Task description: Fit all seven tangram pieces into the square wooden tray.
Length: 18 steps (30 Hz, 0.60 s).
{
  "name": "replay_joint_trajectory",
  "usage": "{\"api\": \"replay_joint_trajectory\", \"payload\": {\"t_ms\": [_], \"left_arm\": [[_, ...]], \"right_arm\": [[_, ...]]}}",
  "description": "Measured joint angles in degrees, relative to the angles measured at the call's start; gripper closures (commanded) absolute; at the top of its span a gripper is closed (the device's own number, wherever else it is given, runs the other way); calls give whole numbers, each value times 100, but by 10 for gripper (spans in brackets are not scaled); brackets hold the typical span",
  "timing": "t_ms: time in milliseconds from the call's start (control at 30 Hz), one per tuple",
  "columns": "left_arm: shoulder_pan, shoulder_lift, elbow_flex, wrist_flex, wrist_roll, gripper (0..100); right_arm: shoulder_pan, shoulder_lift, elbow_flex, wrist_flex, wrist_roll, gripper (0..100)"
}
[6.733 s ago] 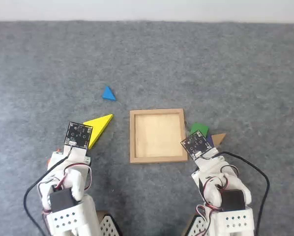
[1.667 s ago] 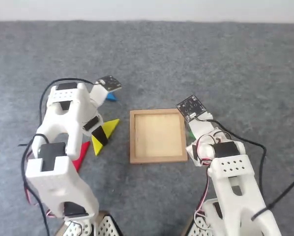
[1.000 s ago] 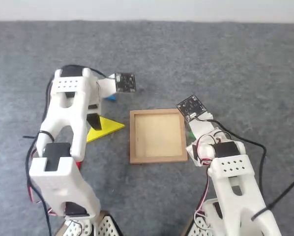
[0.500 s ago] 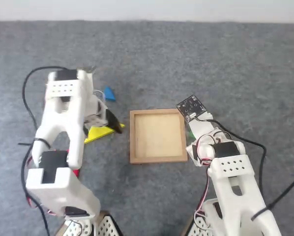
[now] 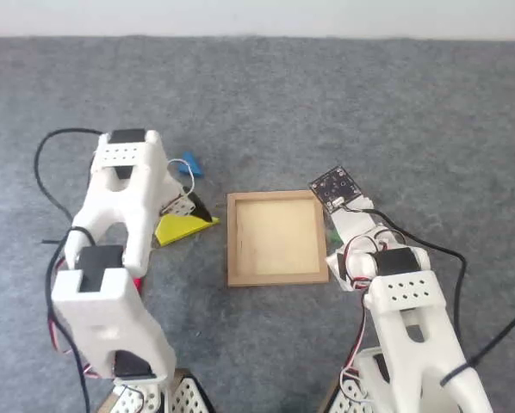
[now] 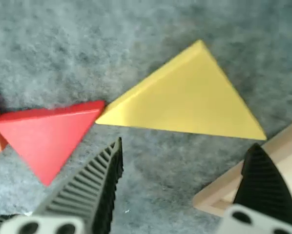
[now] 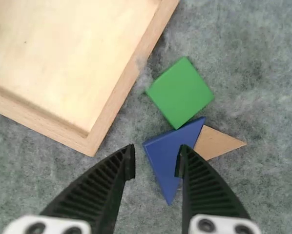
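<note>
Grey felt (image 5: 326,103); left end effector (image 6: 186,144) spread near yellow triangle (image 6: 185,100).

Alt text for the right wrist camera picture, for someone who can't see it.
The open right gripper hangs over a blue triangle on grey carpet. A green square and a tan piece touch it, beside the wooden tray.

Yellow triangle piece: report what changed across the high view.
The left arm unfolded forward; its open left gripper now sits at the yellow triangle piece, which has turned so a tip points at the square wooden tray. The right arm also advanced early, then held. Tray and small blue triangle stayed put.
</note>
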<state>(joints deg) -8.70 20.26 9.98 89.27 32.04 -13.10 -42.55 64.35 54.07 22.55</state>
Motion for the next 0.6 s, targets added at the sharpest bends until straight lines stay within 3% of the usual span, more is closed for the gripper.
{"api": "replay_joint_trajectory", "payload": {"t_ms": [333, 600], "left_arm": [[123, -9, 914, -1231, 26, 632], [-44, -35, 888, -1301, -378, 632]], "right_arm": [[0, 0, 0, 0, 0, 843], [-9, 0, 0, 0, 0, 843]]}}
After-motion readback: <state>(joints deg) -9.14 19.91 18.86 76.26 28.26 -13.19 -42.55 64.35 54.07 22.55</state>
